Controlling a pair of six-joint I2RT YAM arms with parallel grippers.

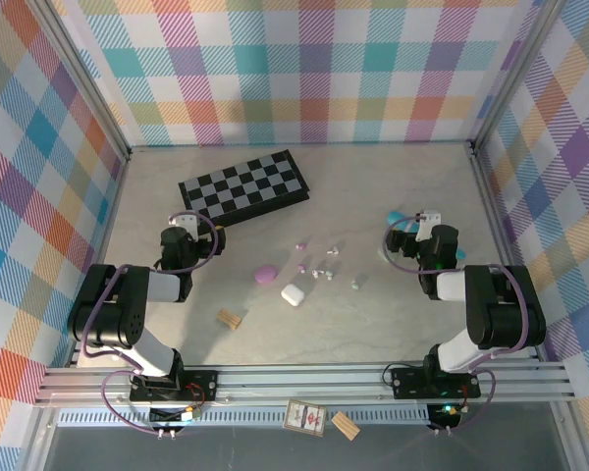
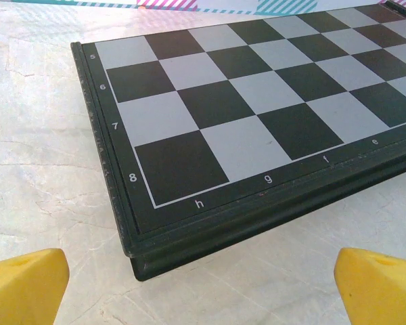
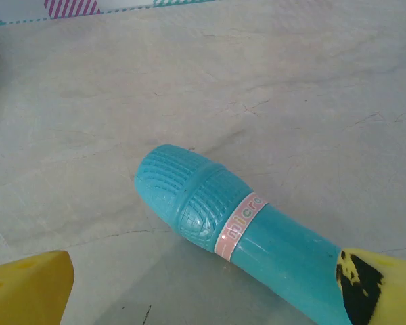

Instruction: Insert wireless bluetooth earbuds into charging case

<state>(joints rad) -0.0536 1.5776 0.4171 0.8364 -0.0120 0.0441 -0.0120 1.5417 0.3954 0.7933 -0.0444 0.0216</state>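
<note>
Your earbuds lie loose on the tabletop, a scatter of tiny white and purple buds just beyond and to the right of the white charging case. None sits in a case. A purple case lies just left of the white one, slightly farther out. Whether either lid is up is too small to tell.

Both grippers are well apart from the white case. Your left gripper is far to its left, yellow fingers spread wide with nothing between them, facing a corner of the chessboard. Your right gripper is far to its right, equally wide and empty, over a teal toy microphone.

Watch for these, as I judge them:
- **Slipping:** the buds look small and rounded, so hard fingertips may squirt one away, and a coarse descent can scatter its close neighbours.
- **Mismatch:** the colours are mixed, so you could seat a purple bud in the white case.
- **Sliding case:** a light case may skid if pressed by one arm alone.
- **Collisions:** your right arm may drag the microphone as it sweeps in. A wooden block, nearer you and left of the white case, sits close to your left arm's path.

The tabletop is pale, marbled and smooth, probably offering little grip. Plaid walls in pastel colours close three sides, and aluminium rails run along the near edge.
</note>
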